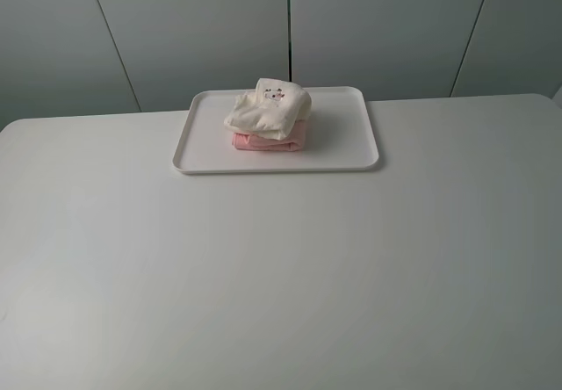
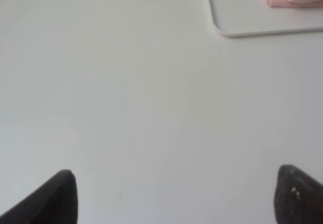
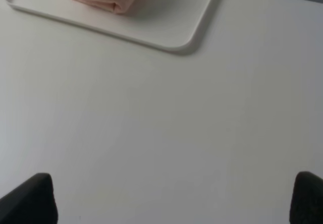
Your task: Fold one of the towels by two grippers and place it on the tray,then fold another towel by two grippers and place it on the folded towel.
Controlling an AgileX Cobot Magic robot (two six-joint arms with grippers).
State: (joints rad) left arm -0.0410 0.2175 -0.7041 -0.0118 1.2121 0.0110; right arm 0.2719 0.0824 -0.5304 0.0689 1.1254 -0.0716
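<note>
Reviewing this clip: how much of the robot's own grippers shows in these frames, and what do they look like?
Very little shows. The high camera catches no arm at all. Each wrist view shows only two fingertips at the picture's edge: the left gripper has matte black, blunt wedge-shaped fingers, one with a small pale speck. The right gripper has similar plain black, rounded fingers. No cables, markings or arm links are visible.

Soft, even, fairly bright light, faint shadows (wrist views slightly blurred), no harsh glare.

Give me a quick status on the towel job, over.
Left hand open, right hand open, both empty above bare table. Cream-white towel stacked on folded pink towel, both on the tray. Nothing in the way.
</note>
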